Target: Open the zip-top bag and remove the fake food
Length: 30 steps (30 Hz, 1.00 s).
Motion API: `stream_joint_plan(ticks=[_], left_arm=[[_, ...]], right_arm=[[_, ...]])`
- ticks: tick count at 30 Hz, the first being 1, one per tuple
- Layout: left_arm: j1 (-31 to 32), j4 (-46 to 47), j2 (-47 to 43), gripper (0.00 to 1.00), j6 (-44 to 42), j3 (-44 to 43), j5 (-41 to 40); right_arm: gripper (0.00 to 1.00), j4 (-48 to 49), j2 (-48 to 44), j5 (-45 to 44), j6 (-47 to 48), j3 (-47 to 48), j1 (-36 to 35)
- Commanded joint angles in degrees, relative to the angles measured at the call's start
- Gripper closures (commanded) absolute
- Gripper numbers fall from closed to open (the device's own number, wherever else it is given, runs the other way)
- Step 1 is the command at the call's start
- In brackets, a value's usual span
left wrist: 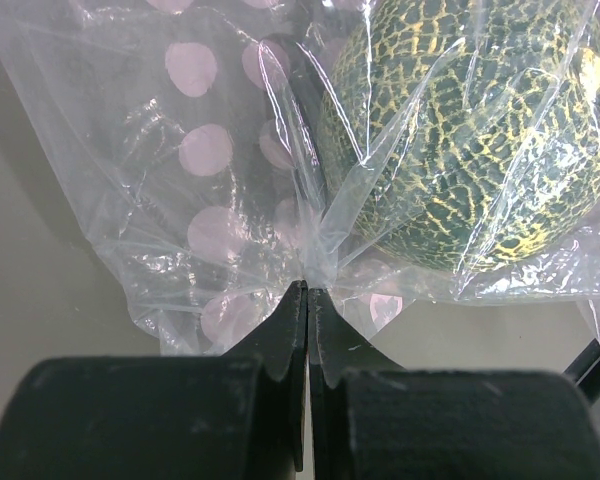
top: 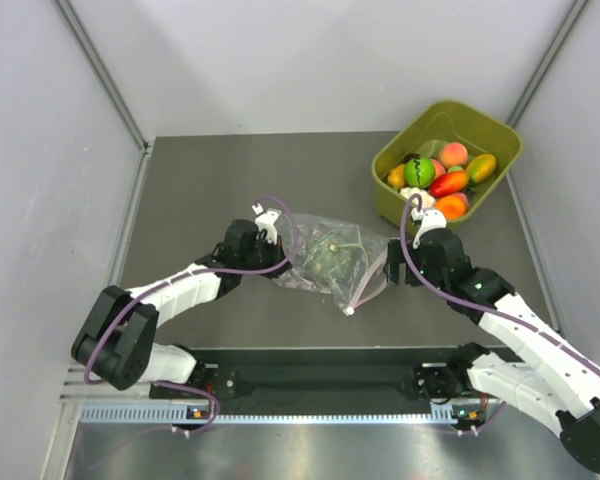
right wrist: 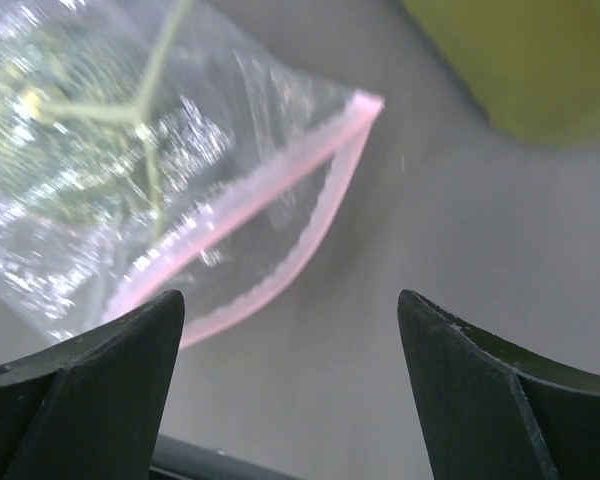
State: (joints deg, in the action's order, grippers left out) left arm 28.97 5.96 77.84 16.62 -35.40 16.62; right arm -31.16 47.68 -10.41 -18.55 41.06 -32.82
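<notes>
- The left gripper [left wrist: 307, 292] is clenching a gathered fold of the zip-top bag [left wrist: 180, 150]. Its two dark fingers [left wrist: 280, 340] are pressing together at the bottom centre of the left wrist view.
- The clear plastic is bunching upward from that pinch, and pale pink dots are showing on it at upper left.
- The fake food, a dark green melon with yellow netting [left wrist: 460, 140], is lying inside the bag at upper right of that view, just beyond the pinch.
- The right gripper [right wrist: 290, 300] is standing released, its jaws spread wide with only bare table showing between them.
- The pink zip strip [right wrist: 280, 172] is lying just above and left of the right gripper's fingers. Its two halves are gaping apart along the mouth and meeting at the corner in the upper middle.
- In the top view the bag is resting on the dark grey table [top: 200, 200] at the centre of the frame, between the two arms.
- The olive-green tub [top: 448, 106] is sitting at upper right, apart from the bag and holding several toy fruits [top: 450, 180].
</notes>
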Motion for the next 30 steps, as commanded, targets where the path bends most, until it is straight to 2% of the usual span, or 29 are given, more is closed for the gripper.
stream_joint_plan(ticks=[1, 8, 15, 23, 30], left_arm=[[-0.2, 2.3, -1.7, 1.00, 0.3, 0.7, 0.2], [-0.3, 3.7, -1.5, 1.00, 0.2, 0.9, 1.8], [-0.2, 5.9, 0.6, 1.00, -0.4, 0.9, 3.4], [0.6, 7.9, 6.7, 1.00, -2.2, -1.5, 4.6], [2.8, 7.9, 10.2, 1.00, -4.3, -3.5, 5.1]], right_arm=[[0.14, -0.2, 0.7, -2.0, -3.2, -2.6, -1.5], [0.14, 8.6, 7.2, 1.0, -5.2, -6.7, -3.0], [0.12, 32.5, 8.4, 5.6, -5.4, -14.3, -7.8], [0.10, 51.3, 7.2, 9.6, -1.7, -21.3, -8.8], [0.09, 59.8, 9.3, 12.8, 2.1, -22.3, -8.8]])
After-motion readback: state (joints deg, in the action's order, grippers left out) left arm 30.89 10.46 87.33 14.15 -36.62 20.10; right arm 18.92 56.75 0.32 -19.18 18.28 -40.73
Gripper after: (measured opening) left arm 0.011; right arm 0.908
